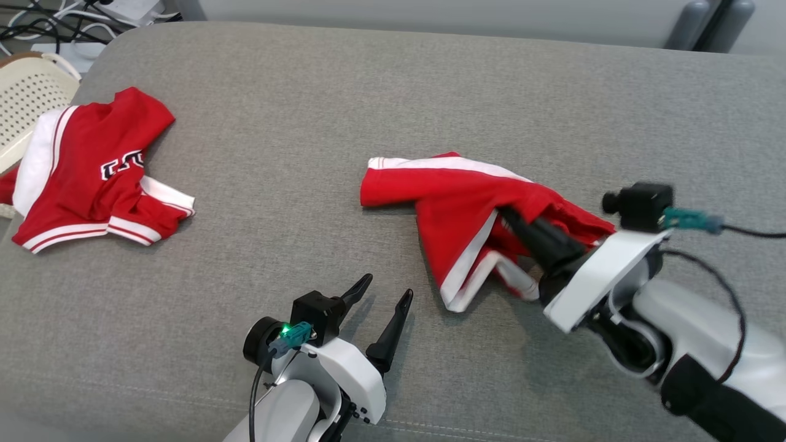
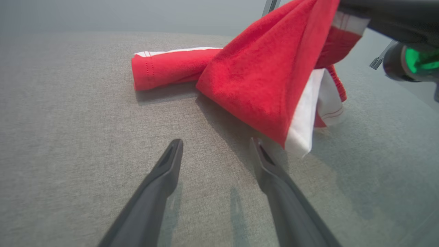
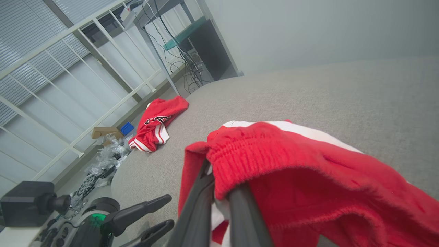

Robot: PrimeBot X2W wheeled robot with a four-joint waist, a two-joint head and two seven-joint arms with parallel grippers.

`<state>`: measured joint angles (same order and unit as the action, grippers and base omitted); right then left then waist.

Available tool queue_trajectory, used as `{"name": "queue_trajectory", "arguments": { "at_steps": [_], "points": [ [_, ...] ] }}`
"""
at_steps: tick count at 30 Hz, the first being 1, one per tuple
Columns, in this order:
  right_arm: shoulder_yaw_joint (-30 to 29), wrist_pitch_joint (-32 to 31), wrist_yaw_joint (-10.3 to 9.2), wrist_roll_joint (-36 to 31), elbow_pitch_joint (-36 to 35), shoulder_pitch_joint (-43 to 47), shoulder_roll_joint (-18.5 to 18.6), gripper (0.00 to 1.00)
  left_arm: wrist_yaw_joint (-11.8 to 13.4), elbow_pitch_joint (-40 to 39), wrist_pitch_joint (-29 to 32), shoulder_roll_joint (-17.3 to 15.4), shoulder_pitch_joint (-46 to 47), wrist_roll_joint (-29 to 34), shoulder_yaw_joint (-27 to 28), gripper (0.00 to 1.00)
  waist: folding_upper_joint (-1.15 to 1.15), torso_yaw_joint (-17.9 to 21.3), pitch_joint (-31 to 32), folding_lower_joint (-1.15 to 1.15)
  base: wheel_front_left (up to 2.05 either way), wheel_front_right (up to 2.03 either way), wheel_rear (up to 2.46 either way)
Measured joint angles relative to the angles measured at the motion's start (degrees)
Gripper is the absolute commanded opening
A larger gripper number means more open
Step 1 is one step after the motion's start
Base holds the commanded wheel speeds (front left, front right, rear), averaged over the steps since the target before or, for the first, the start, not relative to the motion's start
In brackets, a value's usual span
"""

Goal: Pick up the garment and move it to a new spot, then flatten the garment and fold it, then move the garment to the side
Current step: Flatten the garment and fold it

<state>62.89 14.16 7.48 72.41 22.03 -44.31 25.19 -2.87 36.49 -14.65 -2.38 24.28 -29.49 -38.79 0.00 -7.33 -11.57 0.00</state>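
Right gripper (image 1: 511,218) is clamped on the shorts (image 1: 457,196) at the elastic waistband. That side is lifted off the grey cushion (image 1: 295,110), while the far leg rests on it. Left gripper (image 1: 388,287) hovers just beside the hanging hem, fingers spread wide, holding nothing. A red jersey (image 1: 92,166) lies well apart at the cushion's left end. This looks like the pick-and-move step, flattening not yet begun. Next, I'd say, the right arm must carry the shorts to open cushion and lay them down. The left then needs a hold on the waistband's other side to spread them.
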Motion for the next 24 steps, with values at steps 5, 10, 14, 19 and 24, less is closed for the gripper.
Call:
{"name": "queue_trajectory", "arguments": {
  "at_steps": [5, 10, 14, 19, 24],
  "points": [
    [-4.7, 0.0, 0.00, 0.4, -3.0, -1.3, 1.7, 0.00, -0.1, -0.5, 0.0, 0.0, 0.0, 0.0, 0.2, 1.00, 0.00, 1.4, 0.4, 0.00, 0.00, 0.00, 0.00],
    [-10.4, 0.0, 0.00, -2.2, -4.3, -2.7, 0.1, 0.00, -0.1, -2.0, 0.0, 0.0, 0.0, -0.5, 0.0, 1.00, 0.00, 2.4, 0.9, 0.00, 0.00, 0.00, 0.00],
    [-12.5, 0.0, 0.01, -7.2, -1.8, -3.6, -0.8, 0.00, -0.1, -2.1, 0.0, 0.0, 0.0, -1.0, -0.9, 1.00, 0.00, 2.9, 1.4, 0.00, 0.00, 0.00, 0.00],
    [-12.3, 0.1, 0.00, -9.3, 6.5, -3.2, 3.0, 0.00, -0.1, -1.7, 0.0, 0.0, 0.0, -1.3, -1.2, 1.00, 0.00, 3.9, 1.9, 0.00, 0.00, 0.00, 0.00],
    [-7.9, -2.9, 0.00, -7.8, 12.0, -1.4, 6.0, 1.00, -0.1, -1.5, 0.0, 0.0, 0.0, -1.3, -1.7, 1.00, 0.00, 5.0, 1.8, 0.00, 0.00, 0.00, 0.00]
  ]
}}
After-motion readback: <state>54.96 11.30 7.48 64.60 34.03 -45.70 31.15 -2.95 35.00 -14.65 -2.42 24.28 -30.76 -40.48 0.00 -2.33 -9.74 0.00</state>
